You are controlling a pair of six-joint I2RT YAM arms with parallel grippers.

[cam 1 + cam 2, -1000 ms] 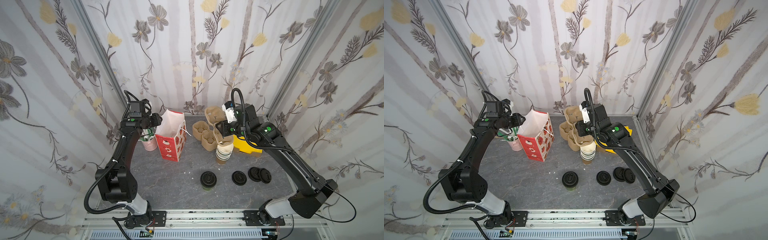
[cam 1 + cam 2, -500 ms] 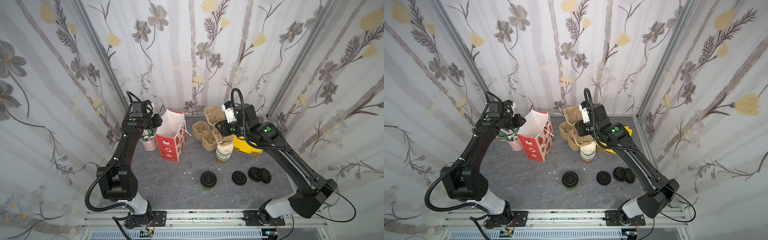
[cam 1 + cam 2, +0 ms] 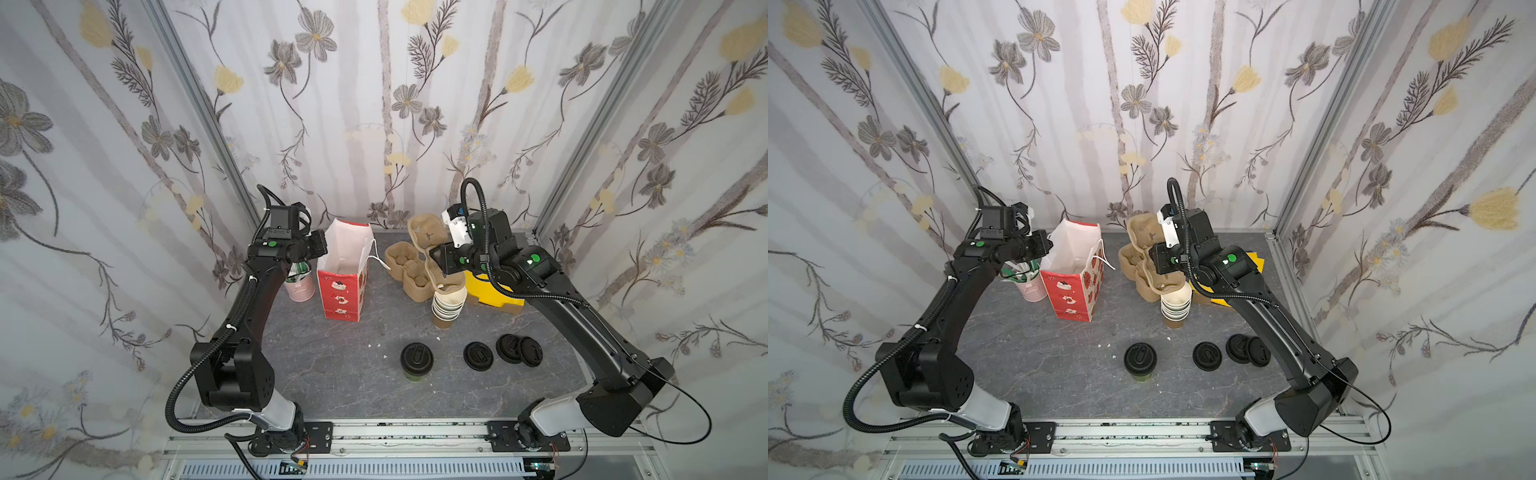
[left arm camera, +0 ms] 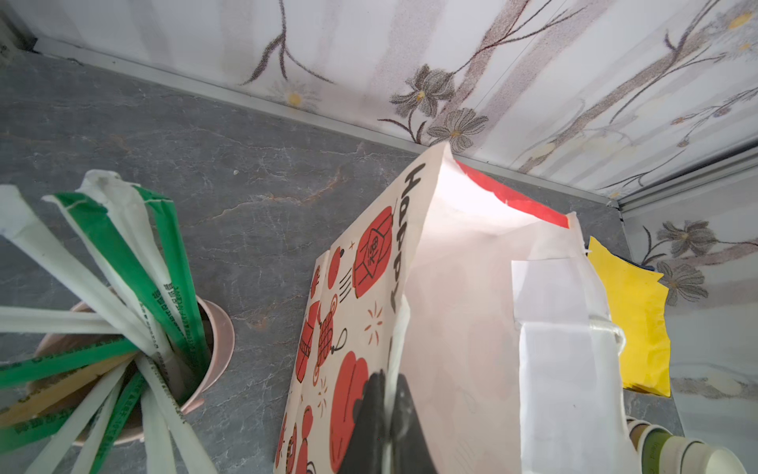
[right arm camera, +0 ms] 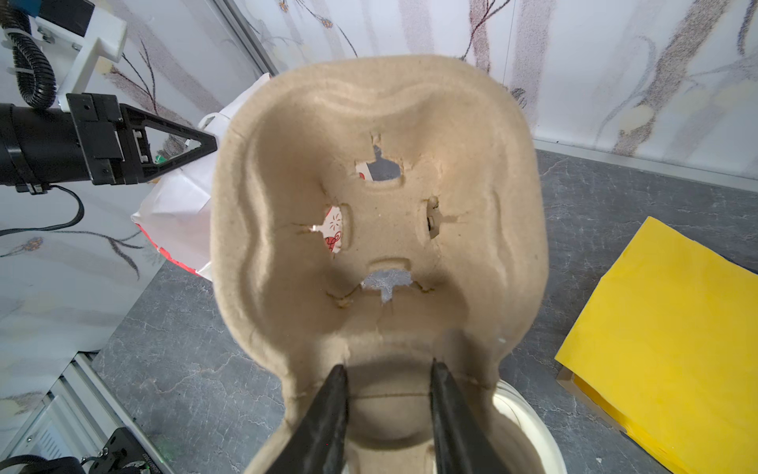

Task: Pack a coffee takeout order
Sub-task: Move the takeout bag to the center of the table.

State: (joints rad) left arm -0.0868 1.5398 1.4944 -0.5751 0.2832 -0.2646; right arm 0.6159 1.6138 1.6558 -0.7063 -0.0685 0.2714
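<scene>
Left pincer [image 4: 387, 379] clamps the red bag [image 4: 361, 287] rim, right pincer [image 5: 387, 373] the pulp carrier [image 5: 471, 143]; black-lidded cup [image 3: 417, 358] upright.

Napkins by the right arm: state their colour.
Yellow; the napkins show best in the right wrist view.

Robot test cell, staged as a coffee counter. Indicators — floral-print panels [image 3: 374, 104] set between aluminium posts [image 3: 205, 114], a grey marbled tabletop [image 3: 332, 374], left arm [image 3: 245, 316] and right arm [image 3: 582, 324] bolted to an extruded front rail [image 3: 395, 434]. Stacked paper cups [image 3: 446, 305] and loose black lids [image 3: 478, 355] supply the café dressing.
</scene>
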